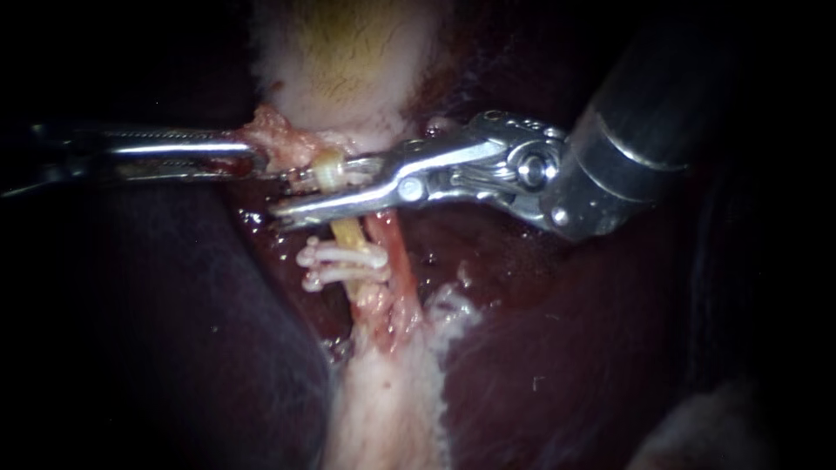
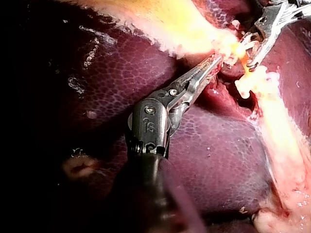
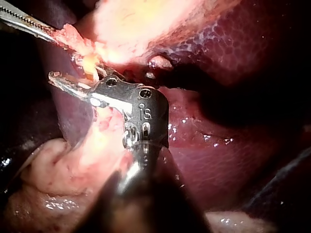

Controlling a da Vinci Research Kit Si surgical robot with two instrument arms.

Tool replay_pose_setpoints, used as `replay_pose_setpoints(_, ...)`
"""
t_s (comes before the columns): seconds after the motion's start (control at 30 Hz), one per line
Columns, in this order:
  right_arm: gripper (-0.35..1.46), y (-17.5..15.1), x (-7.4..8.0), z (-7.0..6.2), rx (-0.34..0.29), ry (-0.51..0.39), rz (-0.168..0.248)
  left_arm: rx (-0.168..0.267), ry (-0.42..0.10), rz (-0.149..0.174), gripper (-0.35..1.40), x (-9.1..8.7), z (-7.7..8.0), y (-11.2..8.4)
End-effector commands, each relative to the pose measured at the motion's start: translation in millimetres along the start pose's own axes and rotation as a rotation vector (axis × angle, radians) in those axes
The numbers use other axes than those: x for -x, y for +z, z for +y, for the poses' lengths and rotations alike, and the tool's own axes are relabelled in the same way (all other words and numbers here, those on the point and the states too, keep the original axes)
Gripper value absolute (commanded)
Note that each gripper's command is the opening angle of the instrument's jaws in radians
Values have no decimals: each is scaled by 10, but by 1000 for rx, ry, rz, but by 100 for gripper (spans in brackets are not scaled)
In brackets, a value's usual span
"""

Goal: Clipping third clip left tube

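The pale yellow left tube [image 1: 347, 233] runs down from the gallbladder [image 1: 348, 52], with the redder right tube [image 1: 396, 252] beside it. Two white clips [image 1: 344, 255] sit across the left tube. Above them my right instrument [image 1: 296, 193] has its jaws apart astride the same tube, with a whitish clip [image 1: 329, 170] between them. My left instrument [image 1: 257, 157] is shut on a pink flap of tissue [image 1: 283, 141] at the gallbladder's lower end. In the right wrist view the right instrument [image 3: 73, 82] straddles the tube just under the left instrument [image 3: 56, 34].
Dark red liver [image 1: 566, 348] lies on both sides of the tubes. A pale strip of fatty tissue [image 1: 383, 409] continues below the clips. The thick right shaft [image 1: 644, 113] fills the upper right.
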Motion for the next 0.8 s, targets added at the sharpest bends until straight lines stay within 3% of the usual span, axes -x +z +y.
replay_pose_setpoints(0.03, 16, 0, 1, 0, -2, 18, 0, 0, 0, 0, -35, 0, 0, 0)
replay_pose_setpoints(0.2, -6, -2, 2, -1, -4, 53, 2, 0, 0, 0, -35, 0, 0, 0)
replay_pose_setpoints(0.3, -35, -7, 3, -2, -9, 106, 4, 0, 0, 0, -35, 0, 0, 0)
replay_pose_setpoints(0.5, -35, -17, 6, -4, 12, 113, -35, 0, 0, 0, -35, 0, -1, 0)
replay_pose_setpoints(0.8, -35, -16, 8, -2, 15, 112, -38, 1, 0, 0, -35, 1, -2, 0)
